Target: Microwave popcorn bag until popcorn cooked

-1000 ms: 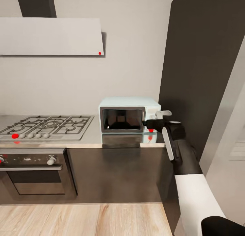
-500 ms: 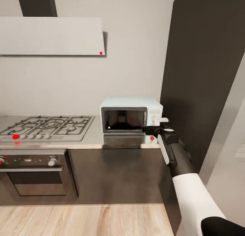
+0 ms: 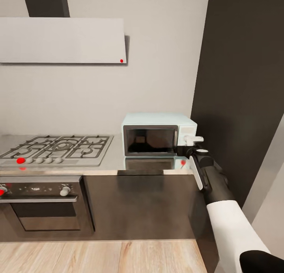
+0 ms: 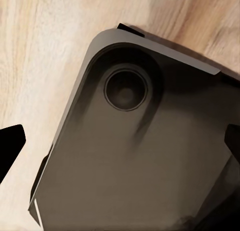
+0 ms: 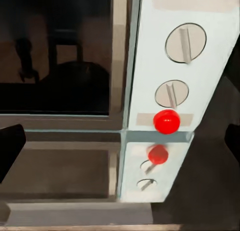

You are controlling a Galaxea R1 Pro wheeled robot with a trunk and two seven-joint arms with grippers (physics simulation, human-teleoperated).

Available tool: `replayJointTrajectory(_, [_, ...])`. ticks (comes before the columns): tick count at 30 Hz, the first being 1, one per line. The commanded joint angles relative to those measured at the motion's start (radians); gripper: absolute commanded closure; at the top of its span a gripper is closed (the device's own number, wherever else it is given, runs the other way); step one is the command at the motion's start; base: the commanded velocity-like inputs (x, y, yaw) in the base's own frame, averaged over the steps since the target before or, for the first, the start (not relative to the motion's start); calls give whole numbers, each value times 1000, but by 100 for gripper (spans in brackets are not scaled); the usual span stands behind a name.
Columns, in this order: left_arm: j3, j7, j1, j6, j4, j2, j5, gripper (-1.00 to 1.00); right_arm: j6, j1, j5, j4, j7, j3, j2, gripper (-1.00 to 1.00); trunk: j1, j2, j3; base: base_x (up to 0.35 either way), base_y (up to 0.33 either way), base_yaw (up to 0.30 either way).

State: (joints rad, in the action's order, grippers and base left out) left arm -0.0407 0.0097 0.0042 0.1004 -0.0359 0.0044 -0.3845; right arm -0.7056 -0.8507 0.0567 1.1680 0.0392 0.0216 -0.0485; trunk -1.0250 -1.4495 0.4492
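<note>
The right claw (image 3: 188, 146) hovers at the white knob panel of the small mint-blue microwave (image 3: 157, 134), its fingers spread wide, holding nothing. The microwave, door closed, sits on the shiny steel tabletop (image 3: 114, 158); a gas hob (image 3: 59, 149) lies at nine o'clock, a dark tall cabinet (image 3: 240, 88) at three. The left claw is spread wide too.

The small pale mint-blue microwave box (image 3: 159, 134) has a dark glass door in a grey frame and a white panel with 2 pale round knobs (image 5: 185, 42) and 1 bright red button (image 5: 166, 121) below them. The long grey shiny steel countertop (image 3: 114, 158) mirrors the mint colour and the red spot. At 9 o'clock from the microwave, the grey gas hob with dark grates (image 3: 59, 147) carries 1 red dot. The light wooden floor (image 3: 98, 257) shows beige streaks.
</note>
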Motion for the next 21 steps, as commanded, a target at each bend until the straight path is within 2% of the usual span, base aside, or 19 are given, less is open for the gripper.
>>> replayJointTrajectory(1, [-4,1,0,1,-2,0,0,-100,-4,-1,5,1,2,1,4,-100,0,-1,1,0,0,0])
replayJointTrajectory(7, [2,1,0,0,-1,-1,4,-100,-2,-1,6,2,2,2,11,-100,0,-1,1,17,0,0])
replayJointTrajectory(11, [6,1,0,-1,-1,-1,8,-100,-2,-1,5,1,2,2,11,-100,0,-1,1,215,0,0])
replayJointTrajectory(17, [5,1,0,-1,-1,-1,8,-100,-2,-1,5,2,2,3,10,-100,0,-1,1,51,0,0])
replayJointTrajectory(21, [6,1,0,-1,-1,-1,9,-100,-2,-1,2,1,2,3,10,-100,0,-1,1,261,0,0])
